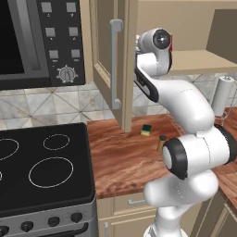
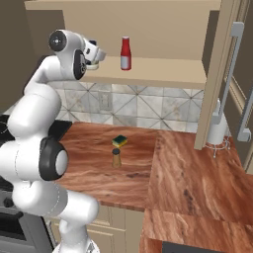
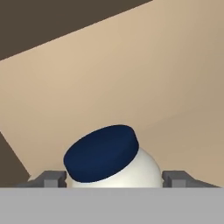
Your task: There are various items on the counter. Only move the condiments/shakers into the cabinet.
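My gripper (image 3: 114, 177) is up at the open cabinet's tan shelf (image 2: 163, 74), shut on the white jar with the dark blue lid (image 3: 100, 153). The jar sits tilted between the two finger tips. From the right base view the gripper (image 2: 95, 58) hovers at the shelf's left end, the jar (image 2: 92, 64) under it. The red squeeze bottle (image 2: 125, 53) stands upright on the shelf, just right of the hand. Down on the counter (image 2: 188, 173) the small tan-brown shaker (image 2: 116, 158) (image 1: 161, 142) stands upright, near the green-and-yellow sponge (image 2: 119, 141) (image 1: 146, 130).
The cabinet door (image 1: 111, 60) hangs open over the counter with its long grey handle outward. A paper towel roll (image 2: 217, 128) stands at the back right. The black stovetop (image 1: 46, 171) lies to the left, a microwave (image 1: 37, 41) above it.
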